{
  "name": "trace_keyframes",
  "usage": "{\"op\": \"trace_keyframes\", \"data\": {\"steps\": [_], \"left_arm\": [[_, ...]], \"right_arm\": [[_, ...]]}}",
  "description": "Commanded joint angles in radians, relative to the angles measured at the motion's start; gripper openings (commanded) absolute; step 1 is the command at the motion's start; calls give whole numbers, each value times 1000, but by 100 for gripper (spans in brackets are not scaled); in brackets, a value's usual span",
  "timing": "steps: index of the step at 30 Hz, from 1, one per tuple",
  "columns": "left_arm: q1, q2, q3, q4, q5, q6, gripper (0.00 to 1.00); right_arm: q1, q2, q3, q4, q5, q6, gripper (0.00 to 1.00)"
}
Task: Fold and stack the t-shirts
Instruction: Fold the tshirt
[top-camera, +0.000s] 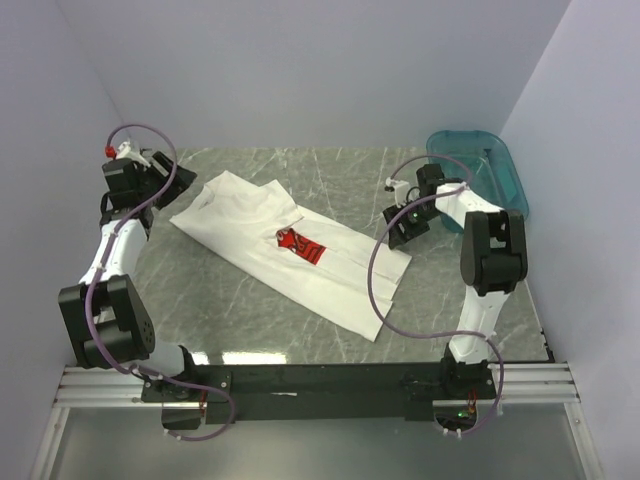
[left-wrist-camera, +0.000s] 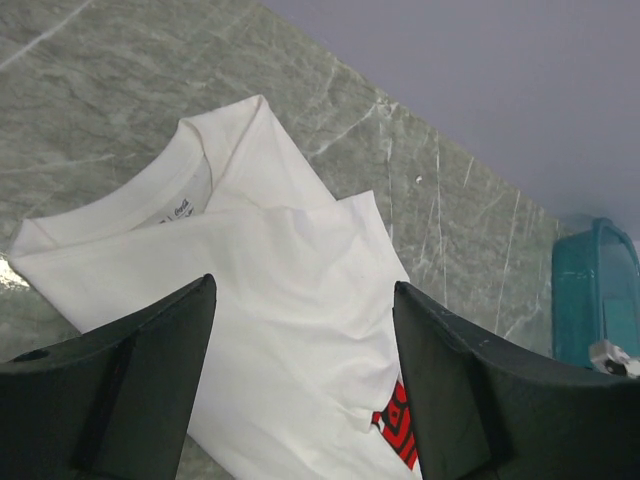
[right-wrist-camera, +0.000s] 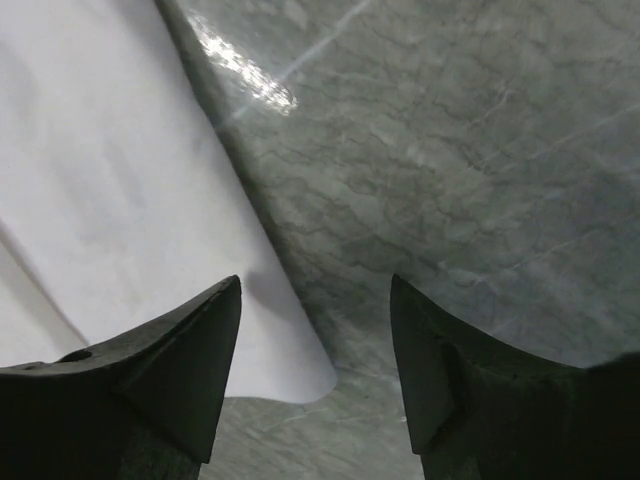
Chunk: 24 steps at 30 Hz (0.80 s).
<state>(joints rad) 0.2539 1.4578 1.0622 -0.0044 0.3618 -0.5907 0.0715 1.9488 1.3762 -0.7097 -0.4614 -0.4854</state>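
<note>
Now both sets of fingers are spread wide and hold nothing. The left gripper (left-wrist-camera: 303, 290) hangs by the collar end of the white t-shirt (top-camera: 345, 275). The right gripper (right-wrist-camera: 315, 282) hangs over its other end. The shirt lies folded long on the table (top-camera: 240, 315), near the teal basin (top-camera: 495, 165).

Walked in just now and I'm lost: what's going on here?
Two robot arms are folding a t-shirt. It lies diagonally on the table, already folded lengthwise into a long strip. The left gripper is open above the collar end, and the right gripper is open over a hem corner; neither holds the cloth. A teal basin sits in the far right corner.
</note>
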Motion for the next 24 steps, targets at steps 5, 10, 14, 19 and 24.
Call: {"op": "trace_keyframes", "data": {"steps": [5,10,14,19,24], "left_arm": [[-1,-42,-50,61,35,-9,77],[-4,-65,-93,95,58,-40,77],[-5,-93,-116,96,65,-38,77],[-7,-119,-133,95,74,-40,77],[-16,-139,-146,92,88,-41,76]], "right_arm": [[-9,85,75,-151,3,-64,61],[-10,99,80,-238,-72,-105,52],[-10,95,55,-277,-106,-143,46],[-15,78,21,-245,-69,-131,23],[-25,44,-15,-221,-31,-111,0]]}}
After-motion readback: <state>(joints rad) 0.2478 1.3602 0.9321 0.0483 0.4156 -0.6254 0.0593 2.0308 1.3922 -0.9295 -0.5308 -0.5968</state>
